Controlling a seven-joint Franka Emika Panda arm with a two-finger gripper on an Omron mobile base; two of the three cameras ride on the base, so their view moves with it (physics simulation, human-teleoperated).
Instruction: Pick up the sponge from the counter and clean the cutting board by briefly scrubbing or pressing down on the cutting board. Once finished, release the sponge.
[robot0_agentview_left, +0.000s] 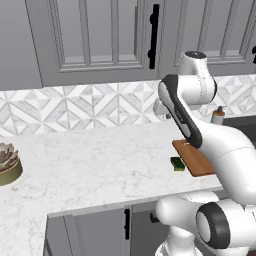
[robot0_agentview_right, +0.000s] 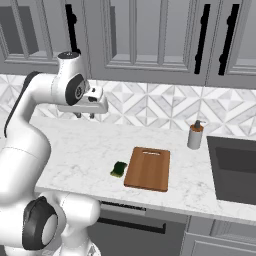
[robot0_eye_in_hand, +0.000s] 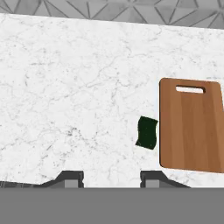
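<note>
In the left base view our arm hides much of the cutting board (robot0_agentview_left: 196, 161); the sponge (robot0_eye_in_hand: 147, 132) lies beside it on the bench (robot0_eye_in_hand: 78, 87). Our hand (robot0_eye_in_hand: 111, 178) hangs open, holding nothing.

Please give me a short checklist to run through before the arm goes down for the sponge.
1. Sponge lies free on the counter, nothing on top of it: ok.
2. Sponge sits beside the cutting board, close to its edge; touching or not: cannot tell.
3. Cutting board surface bare for scrubbing: ok.
4. Gripper empty: ok.
5. Gripper above the sponge: not ok, the sponge lies off to one side in the hand view.
6. Soap bottle stands apart from the board, beyond its far corner: ok.
</note>
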